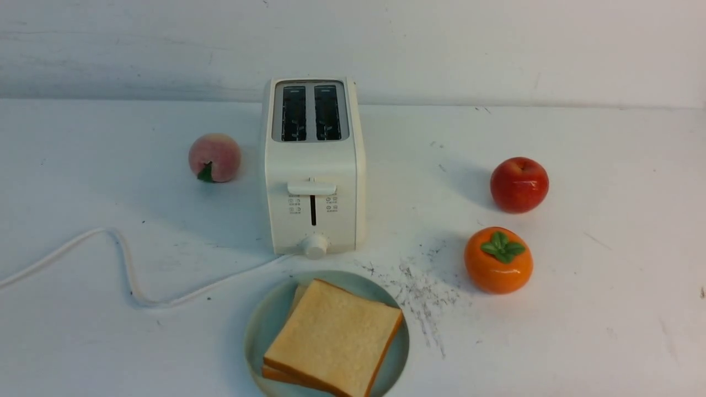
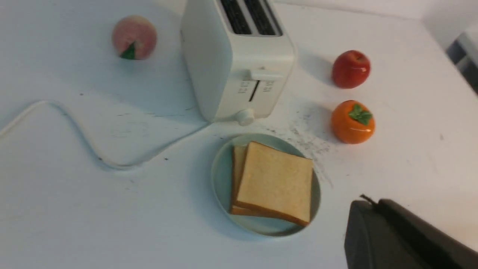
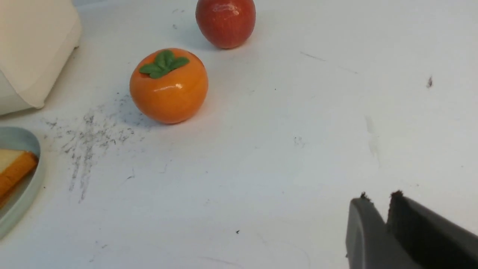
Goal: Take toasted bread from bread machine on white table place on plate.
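Two toast slices (image 1: pixel 335 337) stacked flat on teal plate (image 1: pixel 263 325), near edge of bench (image 1: pixel 606 309), just in front of toaster (image 1: pixel 314 165) — both slots bare. Left pincer (image 2: pixel 368 203) pressed together, empty. Right pincer (image 3: pixel 377 200) slightly parted, holding nothing, above bench near-right of persimmon (image 3: pixel 168 86).
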`<action>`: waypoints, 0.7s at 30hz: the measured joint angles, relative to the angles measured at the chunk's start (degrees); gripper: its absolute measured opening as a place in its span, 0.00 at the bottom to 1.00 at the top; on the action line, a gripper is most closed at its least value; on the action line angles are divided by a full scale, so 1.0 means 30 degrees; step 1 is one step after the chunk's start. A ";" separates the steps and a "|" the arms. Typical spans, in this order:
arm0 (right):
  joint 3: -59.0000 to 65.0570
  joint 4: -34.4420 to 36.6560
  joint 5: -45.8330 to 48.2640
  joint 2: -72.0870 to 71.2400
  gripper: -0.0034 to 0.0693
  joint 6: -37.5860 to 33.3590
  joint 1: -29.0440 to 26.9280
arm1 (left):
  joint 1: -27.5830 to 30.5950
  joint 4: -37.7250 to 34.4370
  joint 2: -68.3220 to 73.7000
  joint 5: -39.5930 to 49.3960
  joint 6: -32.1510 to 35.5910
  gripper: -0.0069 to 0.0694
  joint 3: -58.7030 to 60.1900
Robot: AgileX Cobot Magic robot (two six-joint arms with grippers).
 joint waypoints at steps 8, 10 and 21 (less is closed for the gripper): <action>-0.0020 0.0084 0.0123 0.0000 0.20 0.0128 0.0000 | 0.0000 -0.0394 -0.5087 -0.5882 -0.0083 0.07 0.8218; -0.0020 0.0084 0.0123 0.0000 0.20 -0.0085 0.0000 | 0.0000 -0.0394 -0.5113 -0.7384 -0.0083 0.07 0.9569; -0.0020 0.0084 0.0123 0.0000 0.22 -0.0897 0.0000 | 0.0000 -0.0654 -0.4861 -1.4281 -0.0155 0.07 1.3340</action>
